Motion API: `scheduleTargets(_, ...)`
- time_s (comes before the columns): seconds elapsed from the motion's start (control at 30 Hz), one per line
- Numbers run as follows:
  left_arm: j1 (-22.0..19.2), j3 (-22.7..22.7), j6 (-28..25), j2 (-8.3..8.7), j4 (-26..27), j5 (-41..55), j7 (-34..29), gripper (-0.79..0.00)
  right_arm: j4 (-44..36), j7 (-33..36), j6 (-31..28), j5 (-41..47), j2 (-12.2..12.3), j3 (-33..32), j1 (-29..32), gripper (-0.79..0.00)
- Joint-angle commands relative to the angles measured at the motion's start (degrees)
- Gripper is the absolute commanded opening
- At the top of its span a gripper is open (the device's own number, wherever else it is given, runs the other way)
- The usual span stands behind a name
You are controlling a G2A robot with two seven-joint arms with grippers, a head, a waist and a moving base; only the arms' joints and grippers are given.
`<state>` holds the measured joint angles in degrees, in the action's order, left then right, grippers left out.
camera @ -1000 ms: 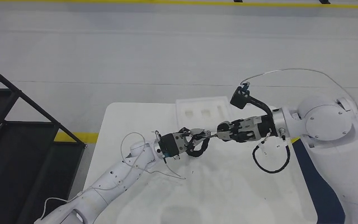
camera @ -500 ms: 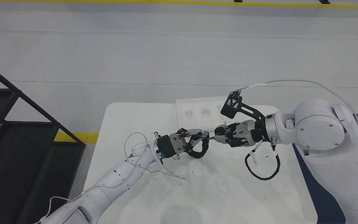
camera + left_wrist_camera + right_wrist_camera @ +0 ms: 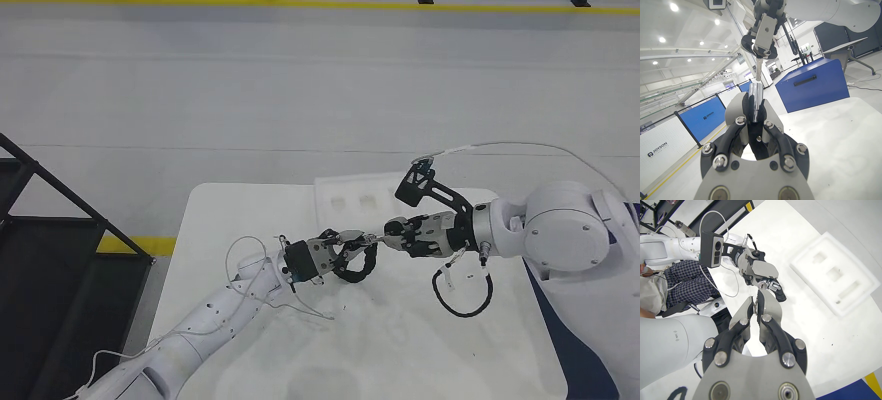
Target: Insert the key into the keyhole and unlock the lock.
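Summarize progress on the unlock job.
Done: left gripper clamps the lock; right gripper pinches the key. In hand: key tip sits at the keyhole, whose slot looks uncovered. Left: push in, turn, unlock.

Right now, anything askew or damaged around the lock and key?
Nothing stands out. The left gripper clamps the lock, the right gripper holds the key roughly in line with the keyhole, and the foam tray lies flat on the table.

I can see logo lettering on the blue panel (image 3: 710,115) and the white panel (image 3: 658,149). There's a small printed mark on an arm shell (image 3: 677,336) too.
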<state>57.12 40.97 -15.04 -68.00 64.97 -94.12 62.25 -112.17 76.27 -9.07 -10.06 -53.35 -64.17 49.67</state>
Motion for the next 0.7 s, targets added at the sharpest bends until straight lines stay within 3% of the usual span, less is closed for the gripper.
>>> scheduleTargets(0.0,0.1,0.2,0.1,-0.06,0.1,-0.2,0.0,-0.785,0.3,-0.3,0.5,0.3,0.0,0.0,0.0,-0.785)
scheduleTargets(0.67,0.9,2.1,1.2,-0.53,0.8,-2.7,0.0,-0.785,1.8,-1.6,3.1,2.6,0.2,0.7,-0.3,-0.785)
